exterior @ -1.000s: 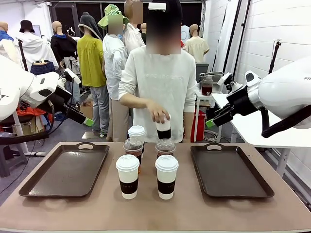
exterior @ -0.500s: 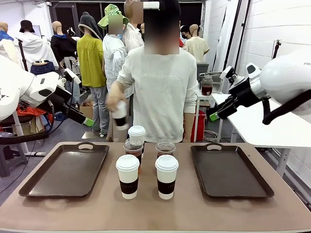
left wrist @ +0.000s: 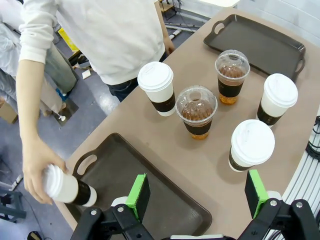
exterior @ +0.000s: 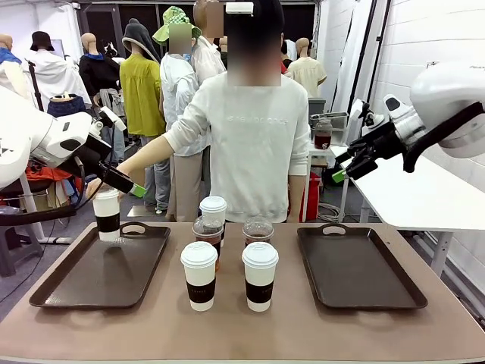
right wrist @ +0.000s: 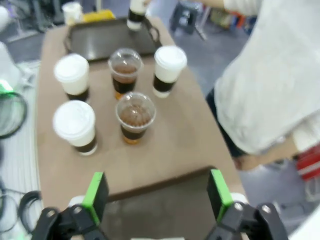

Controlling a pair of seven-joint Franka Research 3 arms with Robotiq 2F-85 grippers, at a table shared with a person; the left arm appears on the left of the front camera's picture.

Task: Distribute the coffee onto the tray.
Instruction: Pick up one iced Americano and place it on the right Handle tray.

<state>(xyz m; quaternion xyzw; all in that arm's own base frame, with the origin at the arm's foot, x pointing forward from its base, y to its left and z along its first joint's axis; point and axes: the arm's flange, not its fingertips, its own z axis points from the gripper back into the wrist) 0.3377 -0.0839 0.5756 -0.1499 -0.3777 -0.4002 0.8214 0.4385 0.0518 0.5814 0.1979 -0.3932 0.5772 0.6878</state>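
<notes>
Cups [left wrist: 196, 111] stand upright, well ahead of the wide-open, empty jaws of left gripper [left wrist: 197, 192] and right gripper [right wrist: 156, 194], left seemingly nearer.

At my 12 o'clock on the table [exterior: 242, 334] sit five cups: front-left cup [exterior: 199, 275] and front-right cup [exterior: 259, 276] side by side, left dome cup [exterior: 208, 231] and right dome cup [exterior: 258, 230] just behind them, and the rear cup [exterior: 213, 206] behind the left one. I have the left tray [exterior: 91, 277] at 10 o'clock and the right tray [exterior: 364, 273] at 2 o'clock. From across the table, the person's hand [left wrist: 36, 165] holds a sixth cup [left wrist: 67, 186] at the left tray's far edge, by its handle.
</notes>
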